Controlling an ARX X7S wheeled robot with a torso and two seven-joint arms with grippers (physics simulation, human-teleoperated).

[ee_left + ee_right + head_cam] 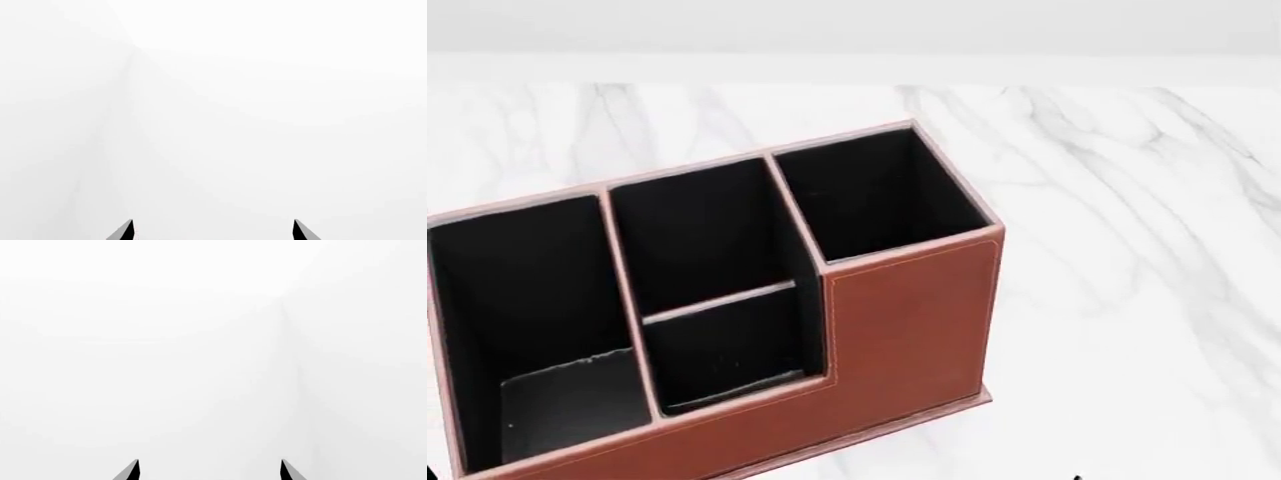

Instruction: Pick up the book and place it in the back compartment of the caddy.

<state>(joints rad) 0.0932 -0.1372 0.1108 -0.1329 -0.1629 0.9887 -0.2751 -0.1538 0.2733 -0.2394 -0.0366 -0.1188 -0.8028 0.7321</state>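
Your head camera looks steeply down from close above the caddy (894, 320), which fills the lower left of its view on the marble table (1121, 200). Each wrist camera looks out past its own fingertips, left (123, 231) and right (130, 471), at blank white. Neither wrist view shares anything with the head view.

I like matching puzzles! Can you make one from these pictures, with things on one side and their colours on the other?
Things:
1. reddish-brown leather-look caddy, outer wall
2. small back compartment of the caddy, lining
3. marble table top
4. pointed fingers of the left gripper

Colours:
A. white with grey veins
B. reddish brown
C. black lining
D. black and grey tips

Pairs: 1-B, 2-C, 3-A, 4-D
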